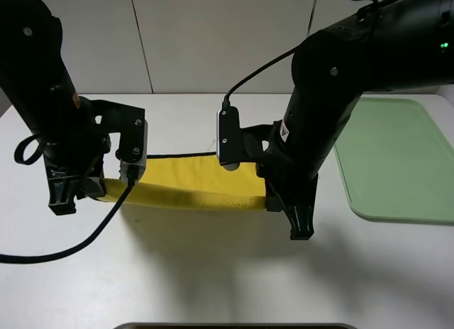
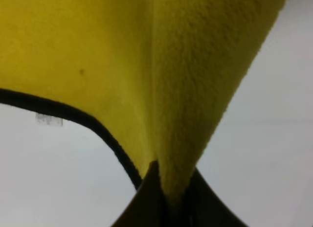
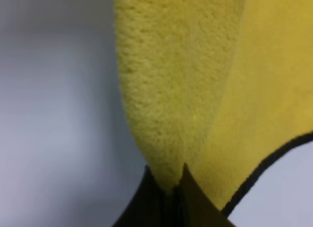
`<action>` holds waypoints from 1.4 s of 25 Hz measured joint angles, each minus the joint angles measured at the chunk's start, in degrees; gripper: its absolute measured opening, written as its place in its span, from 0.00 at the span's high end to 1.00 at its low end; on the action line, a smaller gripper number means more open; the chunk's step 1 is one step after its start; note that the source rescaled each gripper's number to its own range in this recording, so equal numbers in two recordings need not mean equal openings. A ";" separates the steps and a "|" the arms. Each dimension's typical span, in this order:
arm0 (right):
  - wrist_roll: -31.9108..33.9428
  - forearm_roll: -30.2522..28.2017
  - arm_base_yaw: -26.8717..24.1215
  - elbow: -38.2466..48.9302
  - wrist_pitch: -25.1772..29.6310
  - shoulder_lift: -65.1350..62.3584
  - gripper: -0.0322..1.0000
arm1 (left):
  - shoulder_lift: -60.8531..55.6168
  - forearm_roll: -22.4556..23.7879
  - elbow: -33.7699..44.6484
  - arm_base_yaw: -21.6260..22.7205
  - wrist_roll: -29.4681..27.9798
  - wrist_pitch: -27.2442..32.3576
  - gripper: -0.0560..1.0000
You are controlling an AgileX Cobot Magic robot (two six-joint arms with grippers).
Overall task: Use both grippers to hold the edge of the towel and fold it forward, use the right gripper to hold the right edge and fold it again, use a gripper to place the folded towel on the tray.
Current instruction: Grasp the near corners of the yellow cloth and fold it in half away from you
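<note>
- The yellow towel (image 1: 190, 181) hangs in a shallow sag between the two hands, just over the white bench (image 1: 227, 279). It sits left of centre, well apart from the tray.
- Its black-trimmed edge (image 1: 181, 156) lies along the far side. The near part is bunched into a soft roll.
- The left hand (image 2: 168, 190) is closed tight on a pinch of towel. The cloth rises out of the jaws in a crease, with the trim curving past beside it.
- The right hand (image 3: 168, 185) is likewise clamped narrow on a fold of towel, with trim just beside the jaws.
- The pale green tray (image 1: 397, 159) lies on the right of the bench with nothing on it.
- Judged step: the first, two-handed forward fold, not yet laid down.
- The next move calls for both hands to travel together at equal height, keeping the cloth taut. The held edge should meet the opposite edge squarely before either hand lets go.
</note>
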 joint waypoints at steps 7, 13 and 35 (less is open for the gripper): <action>0.86 0.47 0.00 -0.22 3.59 -2.24 0.97 | -0.98 -2.57 0.30 -0.09 -0.06 2.62 0.95; 2.68 0.68 0.00 -0.22 6.27 -3.16 0.97 | -0.98 -5.03 0.30 -0.13 -0.06 3.60 0.95; 4.31 -9.40 0.00 -1.58 0.92 -1.59 0.97 | -1.02 -0.66 0.68 -0.20 -0.89 -5.28 0.95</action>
